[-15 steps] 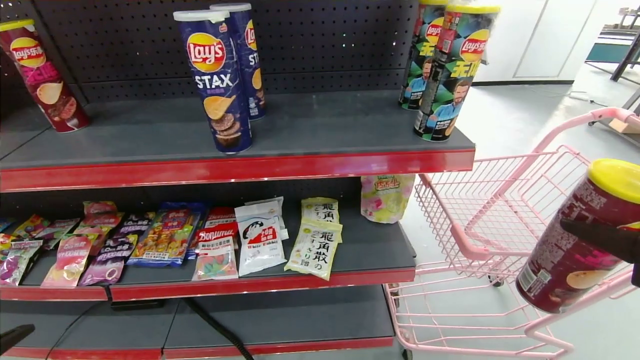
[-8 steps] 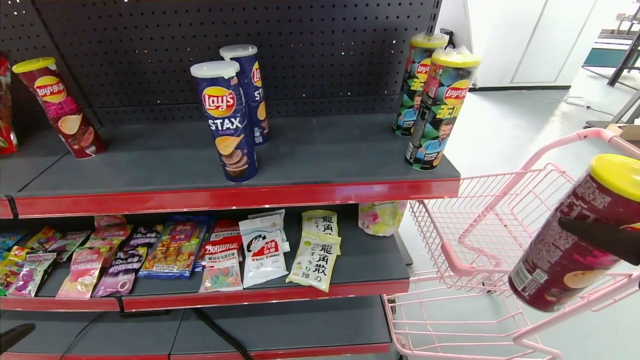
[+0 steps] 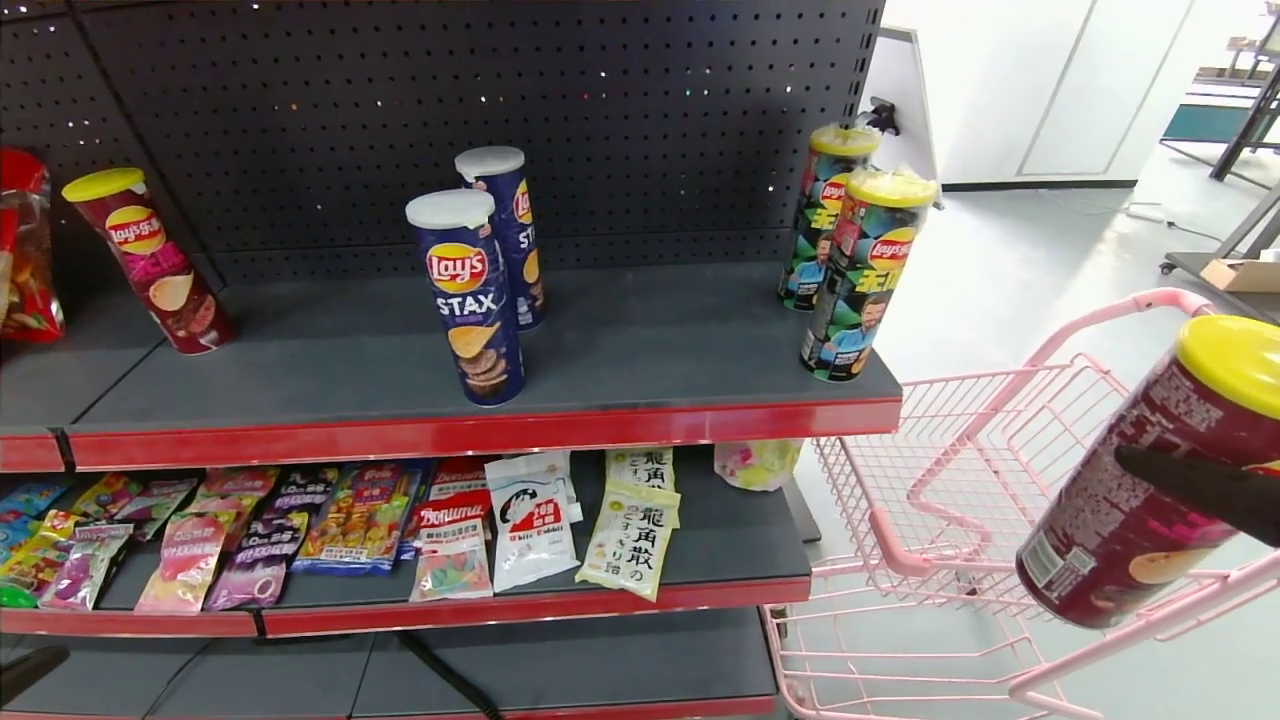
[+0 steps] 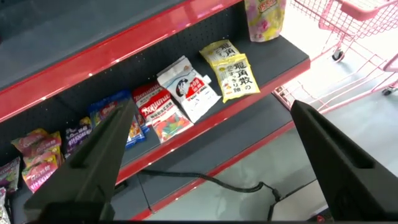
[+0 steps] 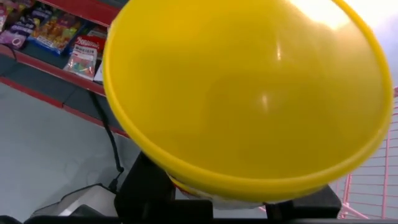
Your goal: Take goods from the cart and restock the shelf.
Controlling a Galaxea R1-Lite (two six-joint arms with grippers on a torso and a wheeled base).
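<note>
Right fingers (image 3: pixel 1195 485) clamp the tilted maroon chip can (image 3: pixel 1120 520) above the pink wire cart (image 3: pixel 885 530).
We should right this slick, rigid tube, yellow plastic lid (image 5: pixel 249 93) up, and stand it flat on the matte upper shelf (image 3: pixel 640 350) near its maroon twin (image 3: pixel 150 255), clear of the blue cans (image 3: pixel 468 300); our left fingers (image 4: pixel 93 168) gape wide, empty.

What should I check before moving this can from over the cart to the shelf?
1. Grip: right gripper shut on the held can: ok.
2. Can upright: not ok, it tilts.
3. Can free of the cart: cannot tell.
4. Bare room on the upper shelf beside the matching can: ok.
5. Left gripper open, low, away from that spot: ok.
</note>
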